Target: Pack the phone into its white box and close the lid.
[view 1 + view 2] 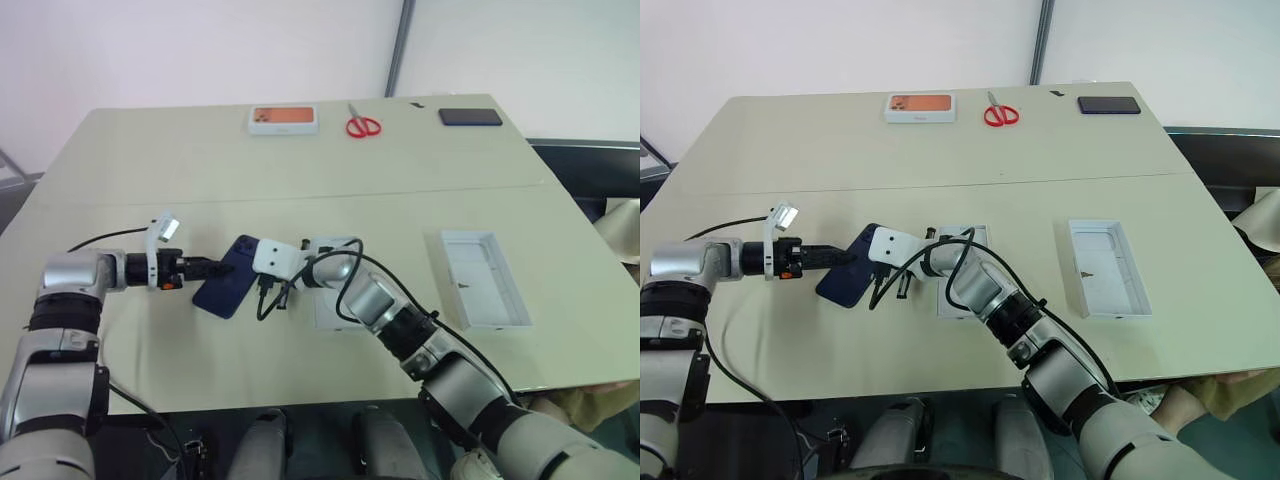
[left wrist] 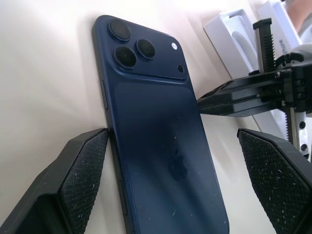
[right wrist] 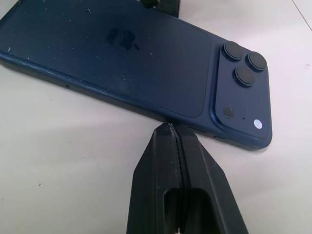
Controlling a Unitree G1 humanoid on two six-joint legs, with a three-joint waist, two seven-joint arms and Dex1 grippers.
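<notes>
The pressed-together right gripper [image 3: 171, 127] braces the navy phone [image 1: 227, 277] near the table's [image 1: 300, 160] front edge — so the released, wide-spread left gripper [image 2: 173, 165] can straddle it.

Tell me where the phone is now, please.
The phone lies back-up on the table, near its front left, between the open left gripper and the shut right gripper.
</notes>
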